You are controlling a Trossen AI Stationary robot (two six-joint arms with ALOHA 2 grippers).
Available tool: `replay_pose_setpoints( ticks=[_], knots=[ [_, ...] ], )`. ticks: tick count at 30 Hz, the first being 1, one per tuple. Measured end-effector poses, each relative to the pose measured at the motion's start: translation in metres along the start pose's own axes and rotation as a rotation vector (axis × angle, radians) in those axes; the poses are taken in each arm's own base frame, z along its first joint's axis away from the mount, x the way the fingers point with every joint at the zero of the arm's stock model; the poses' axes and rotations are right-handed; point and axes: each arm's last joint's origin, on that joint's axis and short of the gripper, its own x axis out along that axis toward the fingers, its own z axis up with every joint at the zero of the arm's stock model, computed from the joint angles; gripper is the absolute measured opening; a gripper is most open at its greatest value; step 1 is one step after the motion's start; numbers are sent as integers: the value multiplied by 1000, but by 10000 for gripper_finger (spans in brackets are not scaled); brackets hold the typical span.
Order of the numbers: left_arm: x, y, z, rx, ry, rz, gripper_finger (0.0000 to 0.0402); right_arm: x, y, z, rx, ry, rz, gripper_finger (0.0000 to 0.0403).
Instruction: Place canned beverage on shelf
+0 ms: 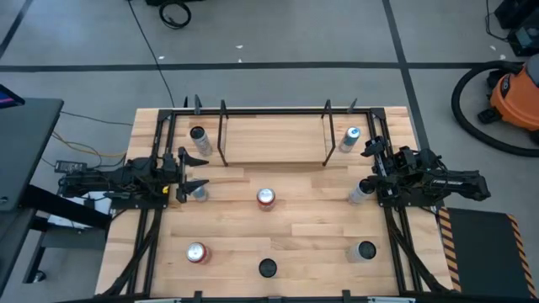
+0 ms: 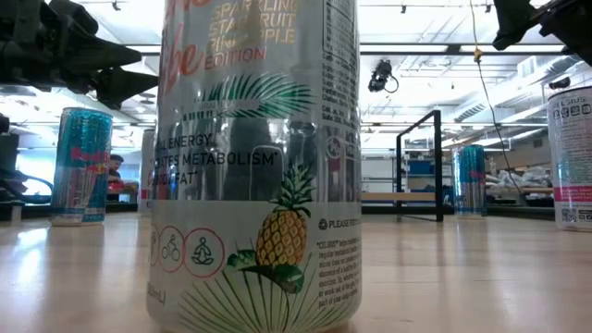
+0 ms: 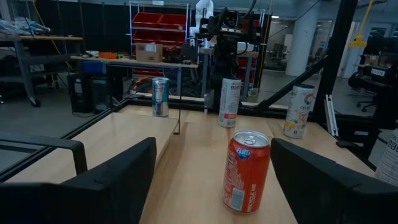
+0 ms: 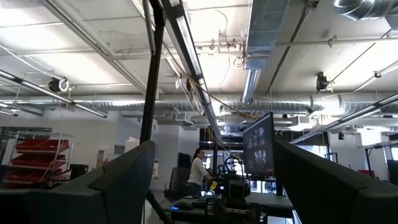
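**A:** Where is the shelf (image 1: 274,139)?

**B:** At the far edge of the counter (image 1: 312,236), in the middle. Its black rods frame a light wood board, and nothing stands on the board.

**A:** And the cans?

**B:** A red can (image 1: 266,198) stands upright at the counter's centre, just in front of the shelf. In the left wrist view that same red can (image 3: 245,170) stands between the dark fingers (image 3: 106,183) but farther off, untouched. A dark-topped can (image 1: 198,135) stands just left of the shelf, a blue-topped can (image 1: 352,137) just right of it. Along the near edge are another red can (image 1: 197,252), a black-topped can (image 1: 268,268) and a grey-topped can (image 1: 365,251). The low view is nearly filled by the pineapple-printed can (image 2: 257,162) close to the lens.

**A:** The left pincer (image 1: 195,178)?

**B:** At the counter's left side, pointed toward the middle, fingers spread wide and holding nothing. A silver can (image 1: 199,193) stands just beside its tips; I cannot tell whether they touch.

**A:** The right pincer (image 1: 368,168)?

**B:** At the right side, tilted upward so that its camera sees the ceiling, with the fingers (image 4: 118,180) spread wide and empty. A pale can (image 1: 360,193) stands just below it on the counter.
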Motion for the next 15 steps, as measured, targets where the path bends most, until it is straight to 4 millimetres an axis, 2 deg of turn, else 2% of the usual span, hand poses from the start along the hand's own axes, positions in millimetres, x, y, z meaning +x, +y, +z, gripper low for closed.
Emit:
replay_pose_setpoints(
  ticks=[15],
  knots=[
    [0, 0, 0, -1, -4, 0, 318, 0, -2, 1, -2, -16, -78, 337]
  ],
)
